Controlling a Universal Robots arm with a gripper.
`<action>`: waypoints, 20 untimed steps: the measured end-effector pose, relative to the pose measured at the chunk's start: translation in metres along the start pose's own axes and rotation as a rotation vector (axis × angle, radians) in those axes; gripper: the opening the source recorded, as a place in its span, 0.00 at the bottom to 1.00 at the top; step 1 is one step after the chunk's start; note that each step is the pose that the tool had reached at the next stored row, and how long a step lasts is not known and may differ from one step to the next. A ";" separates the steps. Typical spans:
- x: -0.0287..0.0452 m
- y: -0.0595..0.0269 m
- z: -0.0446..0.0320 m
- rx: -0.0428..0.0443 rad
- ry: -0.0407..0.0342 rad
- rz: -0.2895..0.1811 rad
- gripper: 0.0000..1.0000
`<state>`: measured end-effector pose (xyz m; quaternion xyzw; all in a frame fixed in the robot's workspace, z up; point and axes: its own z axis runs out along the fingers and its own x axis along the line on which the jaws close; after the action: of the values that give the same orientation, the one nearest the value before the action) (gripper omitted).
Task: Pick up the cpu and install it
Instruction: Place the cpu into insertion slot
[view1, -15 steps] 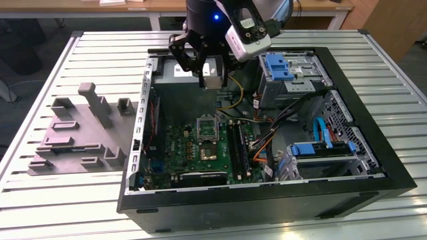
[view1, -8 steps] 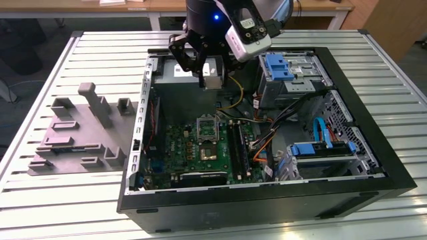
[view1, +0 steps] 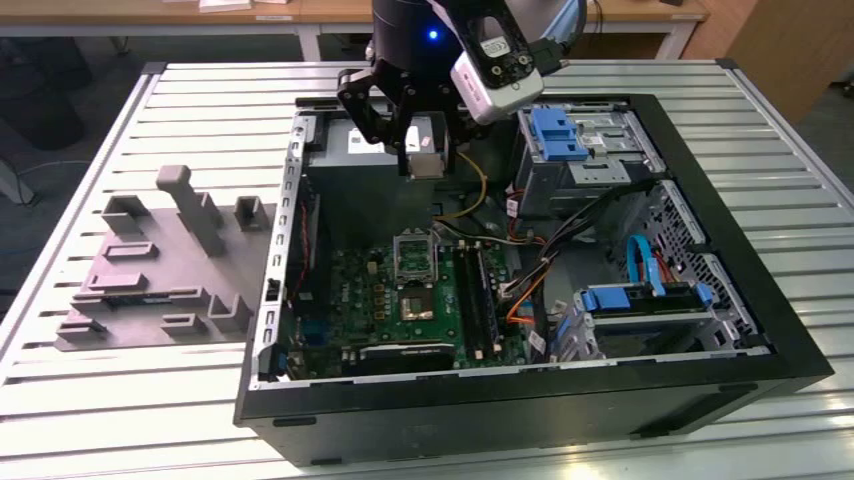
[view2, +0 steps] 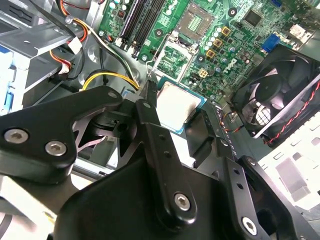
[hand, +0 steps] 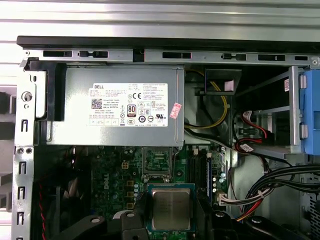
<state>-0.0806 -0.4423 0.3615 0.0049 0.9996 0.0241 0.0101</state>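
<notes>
Ribbed aluminium slats make up the desk (view1: 200, 100), which carries an open black computer case (view1: 534, 400) lying on its side. A grey moulded tray (view1: 147, 270) sits just beside the case on the exterior view's left.

The arm reaches down over the far end of the case. Its black end effector (view1: 424, 150) is closed on the cpu (view1: 424, 165), pinching the small silvery square by two opposite edges. In both wrist views the chip (view2: 177, 106) (hand: 170, 209) sits flat between the dark fingers (view2: 149, 97) (hand: 141, 212), metal top towards the cameras. It hangs in the air, clear of the board beneath it.

In the exterior view the cpu hovers in front of the grey power supply (hand: 125, 105) with its white label. The green motherboard (view1: 360, 300) lies lower in the case, and its silver-framed socket (view1: 415, 258) (hand: 157, 162) stands open and unfilled, apart from the chip. A black case fan (view2: 280, 95) shows at the board's edge in the second wrist view, and a yellow cable (view1: 477, 190) curves past the end effector.
</notes>
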 end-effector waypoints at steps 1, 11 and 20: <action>0.0000 0.0000 0.0000 -0.0002 0.0000 0.000 0.47; 0.0000 -0.0114 0.0043 -0.0006 0.0000 0.000 0.47; 0.0002 -0.0221 0.0202 -0.0005 0.0002 -0.001 0.47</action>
<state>-0.0807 -0.4634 0.3403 0.0046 0.9996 0.0243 0.0100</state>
